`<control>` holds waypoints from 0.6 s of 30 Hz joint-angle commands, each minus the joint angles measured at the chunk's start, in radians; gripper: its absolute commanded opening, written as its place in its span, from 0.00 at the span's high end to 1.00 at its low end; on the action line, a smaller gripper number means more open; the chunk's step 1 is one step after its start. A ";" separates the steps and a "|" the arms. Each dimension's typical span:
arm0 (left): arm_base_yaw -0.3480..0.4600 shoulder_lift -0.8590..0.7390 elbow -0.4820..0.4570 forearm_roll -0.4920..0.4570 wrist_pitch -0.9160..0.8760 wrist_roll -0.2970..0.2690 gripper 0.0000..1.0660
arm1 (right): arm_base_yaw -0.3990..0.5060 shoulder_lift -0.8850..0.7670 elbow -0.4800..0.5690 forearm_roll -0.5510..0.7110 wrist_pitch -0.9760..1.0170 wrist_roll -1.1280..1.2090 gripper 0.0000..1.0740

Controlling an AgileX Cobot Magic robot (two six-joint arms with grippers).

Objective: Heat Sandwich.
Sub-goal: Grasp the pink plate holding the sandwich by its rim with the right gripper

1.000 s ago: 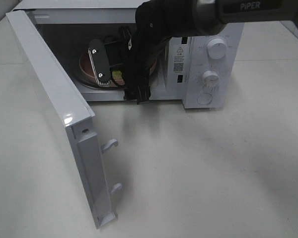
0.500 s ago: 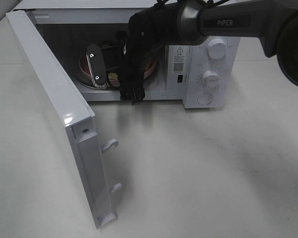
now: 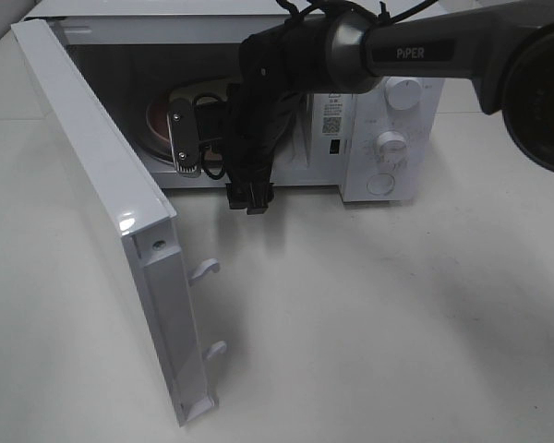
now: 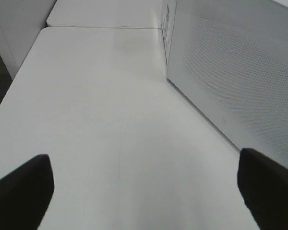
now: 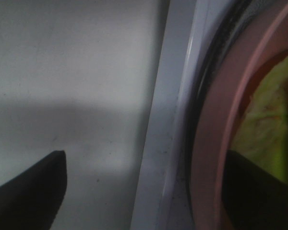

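Right gripper sat at the mouth of the microwave with its jaws apart and nothing between them, one finger over the bare white floor outside, the other over the pink plate. I could see the sandwich lying on that plate inside the cavity, just beyond the far finger. My left gripper, spread wide and holding nothing, hung well apart beside the microwave's outer wall, so the right arm was plainly nearer.

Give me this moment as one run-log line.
door: open | plate: inside microwave | sandwich: on plate | right gripper: open, at plate rim | left gripper: open, empty
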State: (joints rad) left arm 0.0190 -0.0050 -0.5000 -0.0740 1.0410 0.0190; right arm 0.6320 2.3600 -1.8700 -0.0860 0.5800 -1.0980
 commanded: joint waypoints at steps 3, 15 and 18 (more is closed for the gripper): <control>0.003 -0.026 0.004 -0.004 -0.007 0.000 0.08 | -0.005 -0.022 -0.002 0.018 0.015 0.022 0.25; 0.003 -0.026 0.004 -0.004 -0.007 0.000 0.08 | -0.017 -0.021 0.067 0.053 0.010 0.013 0.33; 0.003 -0.026 0.004 -0.004 -0.007 0.000 0.08 | -0.017 -0.021 0.067 0.048 0.008 0.013 0.44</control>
State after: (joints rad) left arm 0.0190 -0.0050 -0.5000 -0.0740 1.0410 0.0190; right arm 0.6180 2.3400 -1.8160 -0.0490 0.5540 -1.0780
